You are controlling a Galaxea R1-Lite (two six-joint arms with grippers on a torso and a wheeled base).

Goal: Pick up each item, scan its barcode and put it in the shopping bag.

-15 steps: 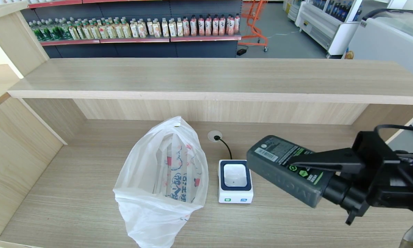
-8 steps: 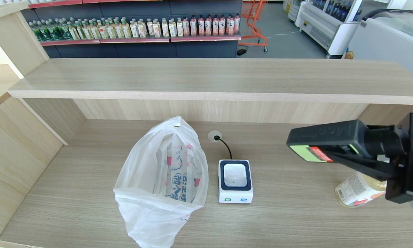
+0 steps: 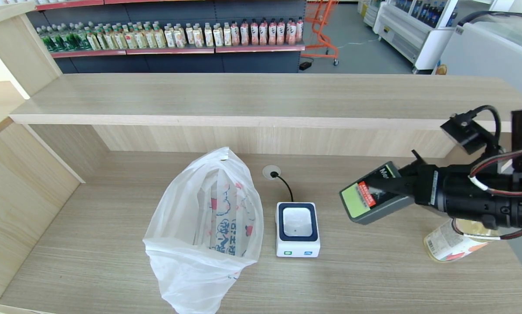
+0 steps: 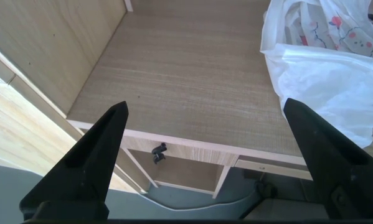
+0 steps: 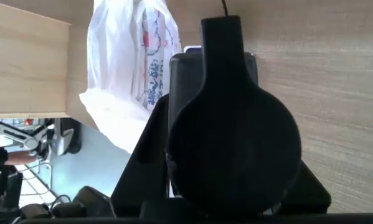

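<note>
The right fingers (image 3: pixel 396 185) clamp a dark pack (image 3: pixel 367 198) above the counter (image 3: pixel 365 279). Its long axis aims left toward the scanner (image 3: pixel 297 228), which sits lower, just beside the bag (image 3: pixel 200 248). The left fingers (image 4: pixel 93 168) gape wide, empty, farther off.

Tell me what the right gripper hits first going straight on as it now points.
Probably the scanner: the right gripper, leading with the dark pack, seems to aim down at it, though height is unclear.
</note>
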